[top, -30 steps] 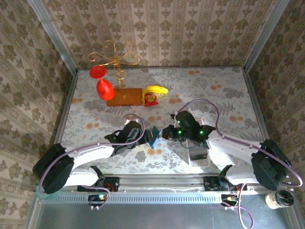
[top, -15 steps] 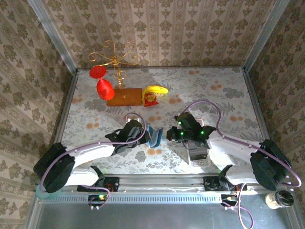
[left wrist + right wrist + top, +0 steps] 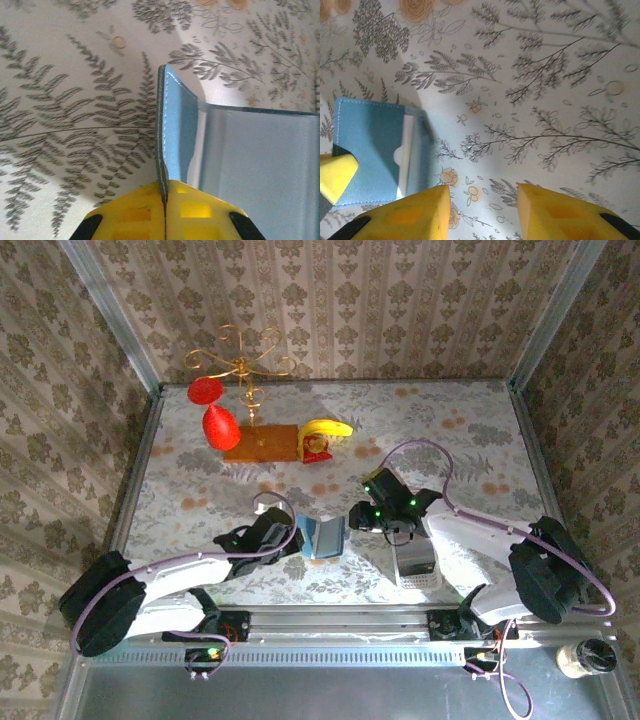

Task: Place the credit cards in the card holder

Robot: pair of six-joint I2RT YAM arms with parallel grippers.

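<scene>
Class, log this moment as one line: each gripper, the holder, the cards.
left gripper: shut on holder | right gripper: open, empty | holder: open | cards: in tray

The white-and-black left arm (image 3: 170, 575) is lying low from its base at the near left, its wrist pointing right toward the centre. The left gripper (image 3: 299, 538) is pressing its 2 yellow fingertip pads (image 3: 135, 215) flat together on the upright edge of the teal-blue folding card holder (image 3: 180, 130). The white-and-black right arm (image 3: 480, 535) is bending in from the near right. The right gripper (image 3: 484, 200) is pointing left, holding its 2 yellow fingers (image 3: 415, 210) apart with nothing between them.
</scene>
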